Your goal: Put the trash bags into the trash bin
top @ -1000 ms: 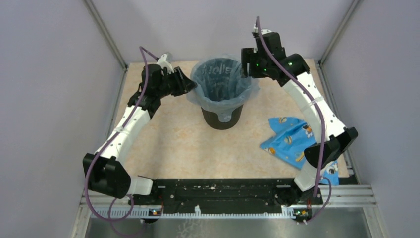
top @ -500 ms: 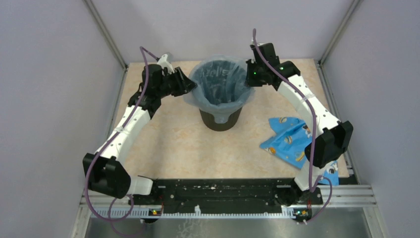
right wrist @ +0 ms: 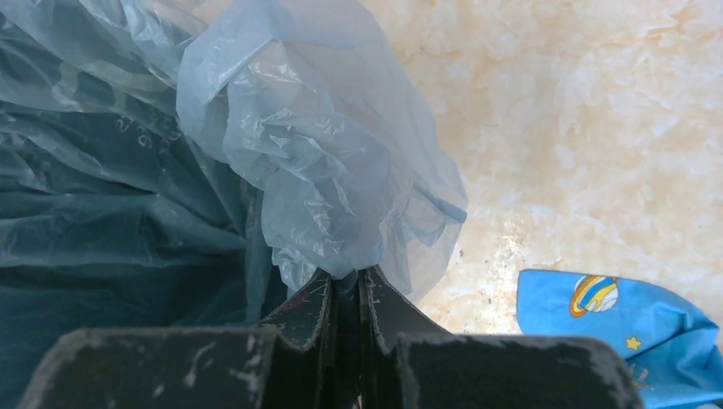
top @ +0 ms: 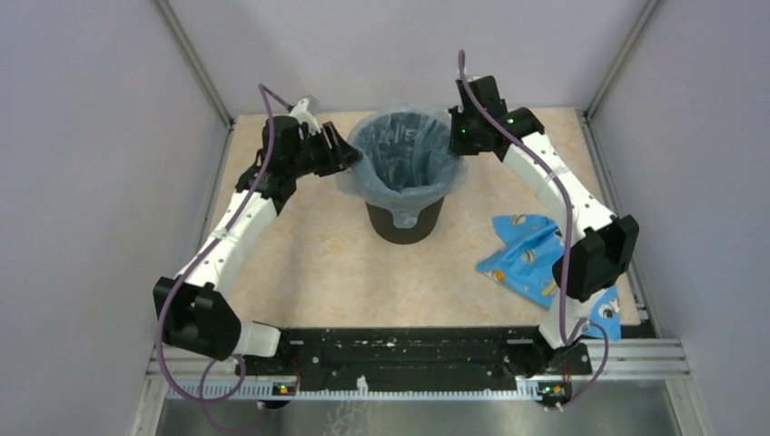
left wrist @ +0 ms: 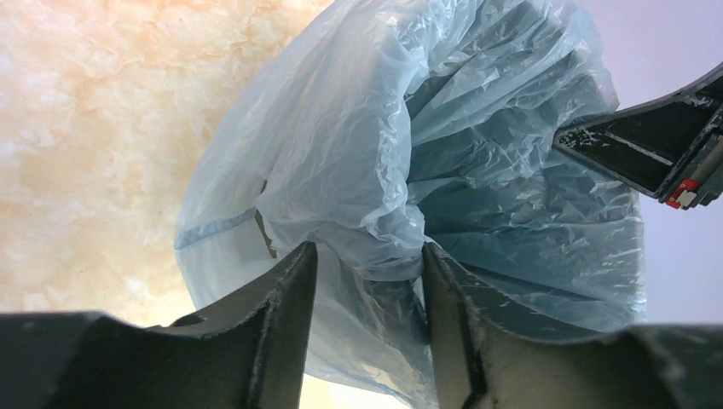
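The black trash bin (top: 405, 222) stands upright at mid-table, lined with the pale blue trash bag (top: 404, 150), whose edge is folded out over the rim. My left gripper (top: 350, 156) is at the bin's left rim. In the left wrist view its jaws (left wrist: 367, 247) stand apart, open, with a loose fold of the bag (left wrist: 341, 128) between them. My right gripper (top: 457, 136) is at the right rim. In the right wrist view it (right wrist: 347, 273) is shut, pinching a bunch of bag film (right wrist: 298, 145).
A blue printed cloth (top: 531, 254) lies on the table right of the bin, beside the right arm's elbow; it also shows in the right wrist view (right wrist: 622, 332). Grey walls enclose the table on three sides.
The right arm came down to the bin's right rim and its jaws shut on the bag film. The left jaws widened a little at the left rim.
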